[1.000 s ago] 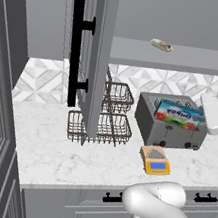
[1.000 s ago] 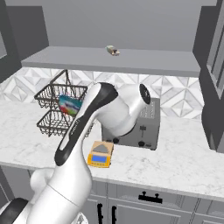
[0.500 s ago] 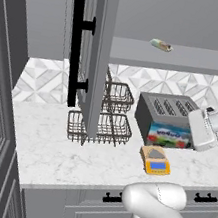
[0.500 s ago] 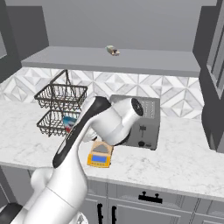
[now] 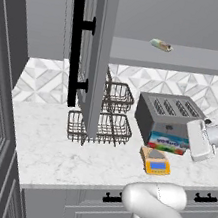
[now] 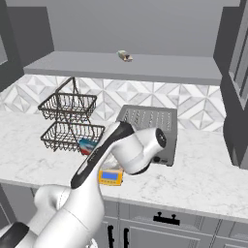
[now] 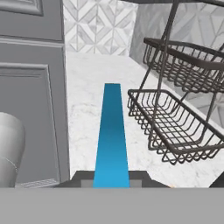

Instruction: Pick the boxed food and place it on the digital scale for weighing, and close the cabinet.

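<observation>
Cabinet [image 5: 98, 53]: one grey wall unit, two panelled doors standing open, one at each side, the left one edge-on toward the camera in the left base view, carrying one long black bar handle [image 5: 73, 49]. One shelf [image 5: 191, 58] forms its floor, with one small wrapped item [image 5: 161, 45] lying on it.

Table [image 5: 47, 151]: one white marbled top, grey drawers below with black pulls.

Robot arm [image 6: 121, 155]: one, white, reaching forward over the front of the table.

Wire basket stand [image 6: 68, 121]: one, dark, two tiers, at the back of the table beside the open left door.

Toaster [image 5: 168, 114]: one, grey, four slots, right of the stand.

Boxed food [image 5: 168, 142]: one flat blue box with white, red and yellow label marks. In the left base view it is held level in the air, in front of the toaster's lower face and just above and behind the scale; whether it touches the scale cannot be told. In the hand view it reads as a narrow blue strip running away from the camera.

Digital scale [image 5: 155, 161]: one, small, orange-tan, blue display at the front, on the table near its front edge.

Gripper [image 5: 192, 142]: one, jaws clamped on the right end of the boxed food.
</observation>
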